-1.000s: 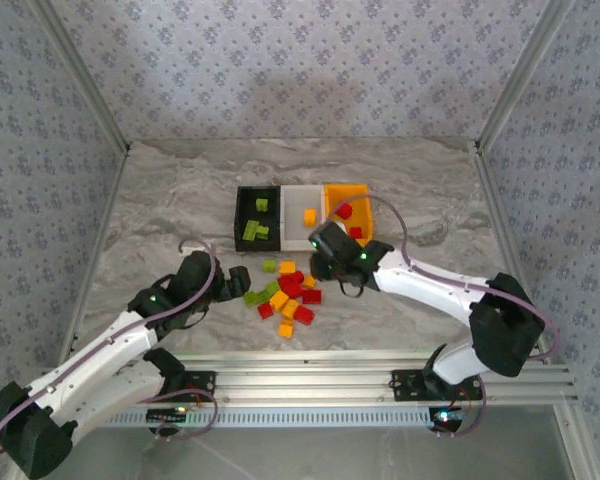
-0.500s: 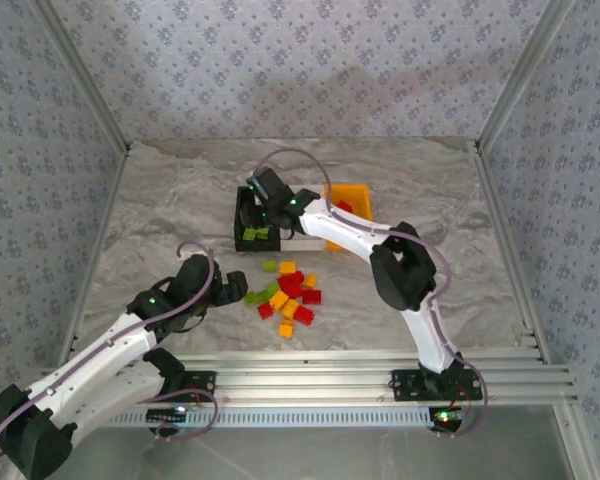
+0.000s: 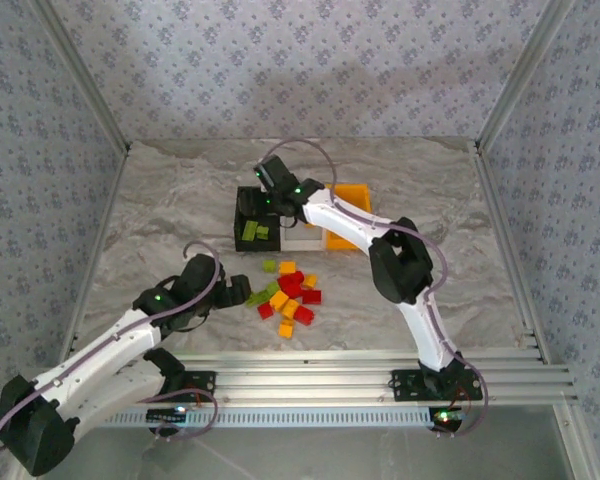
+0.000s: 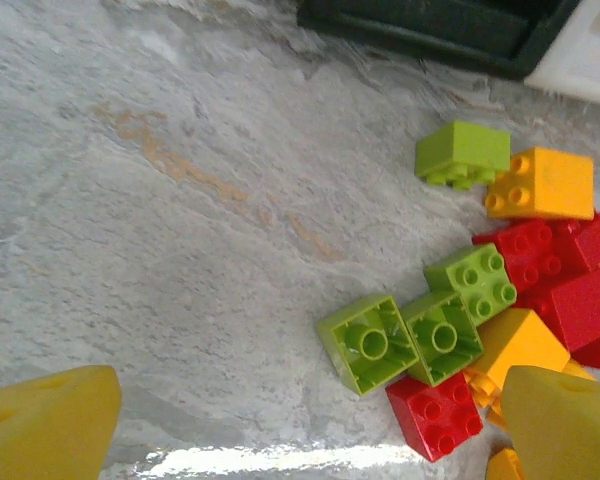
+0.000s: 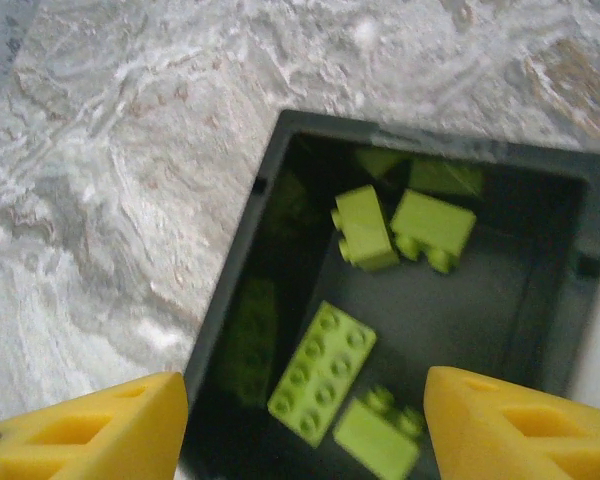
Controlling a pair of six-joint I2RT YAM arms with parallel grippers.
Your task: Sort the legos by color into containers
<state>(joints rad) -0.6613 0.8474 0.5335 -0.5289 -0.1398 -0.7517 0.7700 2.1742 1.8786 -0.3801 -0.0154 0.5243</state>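
The legos lie in a loose pile [image 3: 288,293] of lime green, orange-yellow and red bricks on the marble table. My left gripper [image 3: 236,290] is open at the pile's left edge. In the left wrist view its yellow fingertips [image 4: 40,420] straddle bare table, and two upturned green bricks [image 4: 368,342] lie just ahead of them. The containers stand behind the pile: a black bin [image 3: 240,225], a white bin [image 3: 302,240] and an orange bin [image 3: 355,193]. My right gripper [image 3: 264,202] hangs open over the black bin [image 5: 460,320]. Several green legos [image 5: 323,370] lie in that bin.
Aluminium frame rails run along the table's near edge [image 3: 360,365] and up both sides. Patterned walls close the back. The right arm [image 3: 400,265] reaches across the white and orange bins. Bare marble lies left of the pile.
My right arm swung from the pile's right side up to the black bin and its fingers opened. The left gripper edged slightly closer to the pile.
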